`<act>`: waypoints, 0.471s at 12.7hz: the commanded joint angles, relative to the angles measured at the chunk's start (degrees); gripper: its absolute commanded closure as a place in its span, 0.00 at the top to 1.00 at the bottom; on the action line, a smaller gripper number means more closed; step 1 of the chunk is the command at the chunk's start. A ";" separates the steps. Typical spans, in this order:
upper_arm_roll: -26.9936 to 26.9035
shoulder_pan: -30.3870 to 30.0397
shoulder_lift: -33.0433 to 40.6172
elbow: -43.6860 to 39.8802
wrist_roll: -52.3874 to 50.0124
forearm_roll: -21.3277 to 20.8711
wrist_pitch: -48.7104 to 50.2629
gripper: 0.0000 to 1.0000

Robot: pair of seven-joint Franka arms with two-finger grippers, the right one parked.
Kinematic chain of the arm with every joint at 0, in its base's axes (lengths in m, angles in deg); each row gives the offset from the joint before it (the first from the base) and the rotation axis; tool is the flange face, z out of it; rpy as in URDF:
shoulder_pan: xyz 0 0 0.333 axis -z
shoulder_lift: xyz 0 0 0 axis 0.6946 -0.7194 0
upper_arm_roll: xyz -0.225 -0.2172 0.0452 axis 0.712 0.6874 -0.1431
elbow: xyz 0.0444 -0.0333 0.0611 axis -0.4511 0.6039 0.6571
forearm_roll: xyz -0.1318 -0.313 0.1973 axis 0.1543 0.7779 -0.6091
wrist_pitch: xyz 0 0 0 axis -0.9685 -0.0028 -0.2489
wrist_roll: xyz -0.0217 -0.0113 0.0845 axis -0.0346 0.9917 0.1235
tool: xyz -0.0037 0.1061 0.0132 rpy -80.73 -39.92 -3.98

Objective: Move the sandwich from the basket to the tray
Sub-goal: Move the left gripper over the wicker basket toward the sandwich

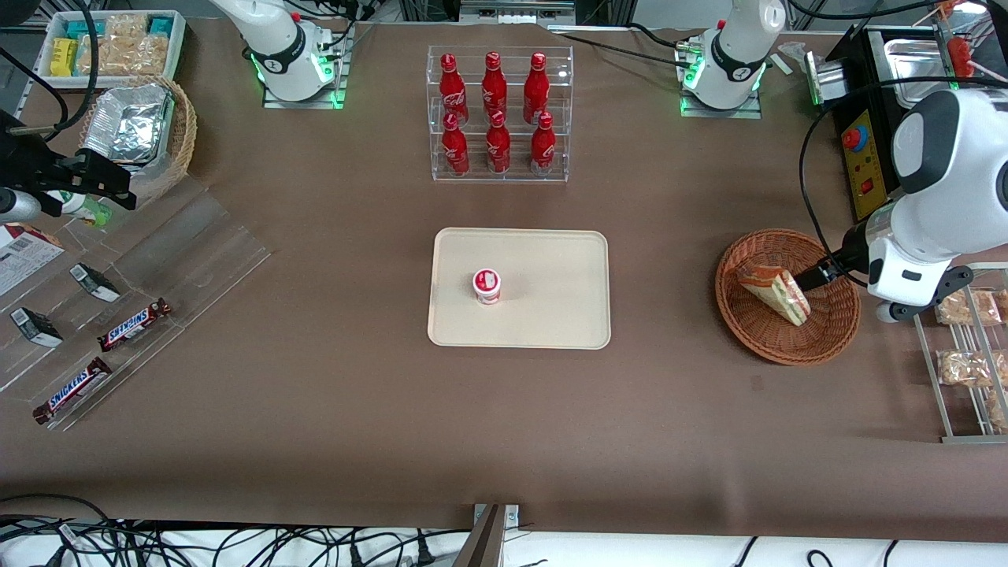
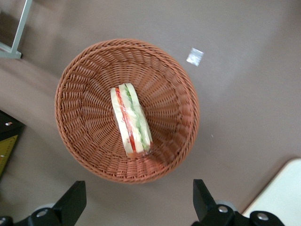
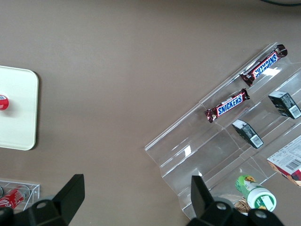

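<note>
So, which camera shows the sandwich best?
The left wrist view: the sandwich lies unobstructed in the basket, the open end effector above it. The front view shows it smaller; the right wrist view does not show it.

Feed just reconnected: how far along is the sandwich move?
Nothing delivered yet. The sandwich lies in the basket, ungrasped. In hand: the left arm's tool hangs open above the basket. Left: descend, grasp, carry to the tray, which holds only a small red-lidded cup.

Brown table (image 1: 331,394) carried tray (image 1: 551,268) at centre, basket (image 1: 768,342) toward working arm's end, bottle rack (image 1: 499,169) farther from camera, clear stepped stand (image 1: 189,252) toward parked arm's end. Gripper (image 1: 811,279) hung above basket, fingers apart.
</note>
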 commanded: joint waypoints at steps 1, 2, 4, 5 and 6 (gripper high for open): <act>0.04 -1.92 3.15 7.46 -3.01 -0.82 -7.05 1.00; 0.12 -2.10 3.33 9.58 -4.67 -0.83 -9.69 1.00; 0.21 -2.10 3.33 13.36 -7.57 -0.83 -14.78 1.00; 0.39 -2.10 3.33 15.38 -8.80 -0.83 -17.51 1.00; 0.47 -2.10 3.24 17.14 -9.86 -0.83 -20.32 1.00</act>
